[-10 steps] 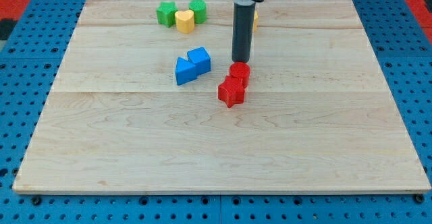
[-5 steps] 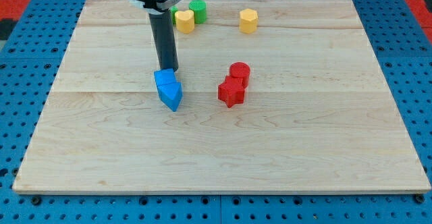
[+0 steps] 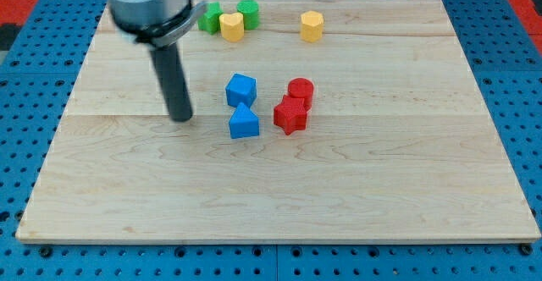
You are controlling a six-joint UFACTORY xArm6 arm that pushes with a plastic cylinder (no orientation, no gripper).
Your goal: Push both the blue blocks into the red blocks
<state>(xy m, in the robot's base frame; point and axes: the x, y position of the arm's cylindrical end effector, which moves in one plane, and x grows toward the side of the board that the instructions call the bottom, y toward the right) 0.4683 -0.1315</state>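
Tip (image 3: 180, 118) down on the counter (image 3: 271, 196), at 9 o'clock from the 2 blue blocks, apart from both. No jaws on this end effector, only a bare rod, so nothing clenched and nothing held. Placement reads as a setup for a push toward 3 o'clock, since blues and reds lie on roughly the same line from the tip.

Blue cube (image 3: 241, 90) at 12 o'clock of the blue wedge (image 3: 244, 123), the pair touching or nearly so. Reds close by at 3 o'clock: red cylinder (image 3: 301, 91) above, red star (image 3: 290, 115) below, touching each other. Narrow gap of bare wood between blues and reds; contact not yet made, so task judged near its end but unfinished.

Nothing between blues and reds. Green blocks (image 3: 248, 13) and yellow block (image 3: 231, 25) clustered at 12 o'clock by the far edge, a second yellow (image 3: 312, 26) toward 1 o'clock, all well clear of the path. Likely risk: a push striking only 1 blue, or splitting the pair.
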